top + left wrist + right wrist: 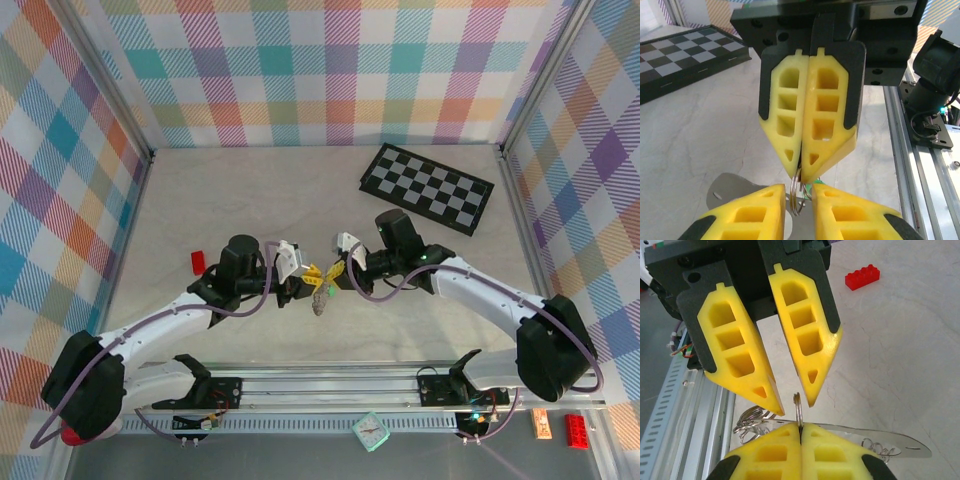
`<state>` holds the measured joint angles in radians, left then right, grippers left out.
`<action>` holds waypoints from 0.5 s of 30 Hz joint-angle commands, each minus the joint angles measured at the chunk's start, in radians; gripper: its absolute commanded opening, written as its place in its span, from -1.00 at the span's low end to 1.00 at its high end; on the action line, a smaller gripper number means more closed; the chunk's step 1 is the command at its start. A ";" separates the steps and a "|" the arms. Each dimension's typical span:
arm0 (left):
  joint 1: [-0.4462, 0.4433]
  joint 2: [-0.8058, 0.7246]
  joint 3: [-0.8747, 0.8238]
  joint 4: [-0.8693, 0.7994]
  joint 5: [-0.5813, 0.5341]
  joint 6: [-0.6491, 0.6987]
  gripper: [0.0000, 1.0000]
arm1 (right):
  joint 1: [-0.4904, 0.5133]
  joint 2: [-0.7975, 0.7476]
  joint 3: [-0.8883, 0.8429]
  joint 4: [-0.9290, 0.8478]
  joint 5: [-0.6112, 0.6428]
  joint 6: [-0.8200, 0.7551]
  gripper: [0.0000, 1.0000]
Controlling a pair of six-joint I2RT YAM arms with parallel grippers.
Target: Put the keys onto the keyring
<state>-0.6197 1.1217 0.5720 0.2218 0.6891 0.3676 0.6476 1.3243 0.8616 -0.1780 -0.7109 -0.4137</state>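
1. Far left on the table (250,200): a red brick (198,262) lies alone, beside the left arm.
2. Left gripper (794,406): at mid-table, pointing toward the other arm. Its jaws stand apart with a narrow gap. The top of the ring rises into that gap. I cannot tell whether either finger touches it.
3. Keyring (798,410): a thin grey metal ring, upright and seen edge-on, held above the table between the two sets of fingertips. A flat metal plate (875,436) and a cluster of small silvery loops (752,420) sit just below it. A green piece (813,188) shows just beside the ring, but too little of it is visible to name.
4. Right gripper (800,176): tip to tip with the left one. Its jaws are pressed together, pinching the keyring at its lower edge.
5. Far right, toward the back: a black-and-white chequered board (427,187) lies flat, well apart from both grippers.
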 commanded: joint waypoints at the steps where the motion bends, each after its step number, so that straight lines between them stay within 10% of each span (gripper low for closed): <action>1: -0.005 -0.011 0.061 -0.100 -0.014 0.064 -0.59 | 0.009 0.008 0.082 -0.124 0.002 -0.108 -1.00; 15: -0.005 0.048 0.144 -0.223 0.009 0.137 -0.85 | 0.083 0.056 0.227 -0.323 0.106 -0.242 -1.00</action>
<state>-0.6205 1.1587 0.6777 0.0261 0.6815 0.4740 0.7124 1.3769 1.0500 -0.4591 -0.5751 -0.6109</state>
